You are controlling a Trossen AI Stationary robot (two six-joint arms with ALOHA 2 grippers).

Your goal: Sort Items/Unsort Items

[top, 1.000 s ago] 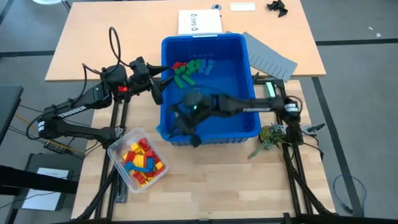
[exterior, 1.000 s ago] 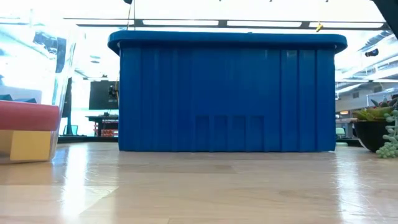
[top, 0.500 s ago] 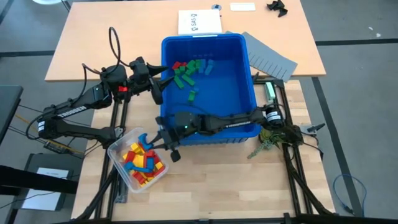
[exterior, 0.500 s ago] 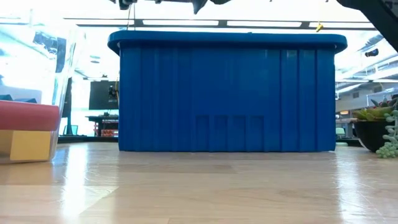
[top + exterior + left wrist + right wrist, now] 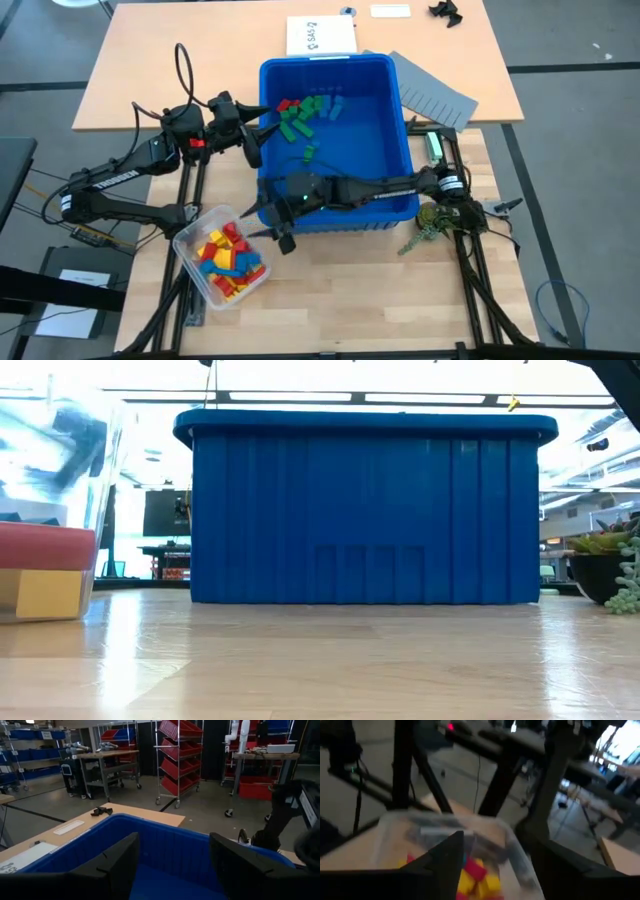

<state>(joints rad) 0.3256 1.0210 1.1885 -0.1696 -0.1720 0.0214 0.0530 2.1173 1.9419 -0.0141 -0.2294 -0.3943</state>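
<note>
A clear container [image 5: 188,240] near the table's front left holds red, yellow and blue items [image 5: 228,262]; the same items [image 5: 475,875] show in my right wrist view. More items [image 5: 303,115], mostly green, lie in the far left part of the blue bin [image 5: 400,190]. My right gripper [image 5: 266,228] reaches past the bin's near left corner and stands open well above the container's right rim, nothing between its fingers. My left gripper [image 5: 262,133] hangs open and level over the bin's left rim.
A grey slotted divider sheet [image 5: 432,92] leans off the bin's far right corner. A white paper [image 5: 322,37] lies behind the bin, and a small plant [image 5: 435,220] stands to its right. Bare wood [image 5: 330,660] lies in front of the bin.
My right gripper has moved from over the bin's near left part, crossed its near left corner toward the clear container and tipped closer to level. Its fingers have opened over the container's rim. The left arm has kept still.
</note>
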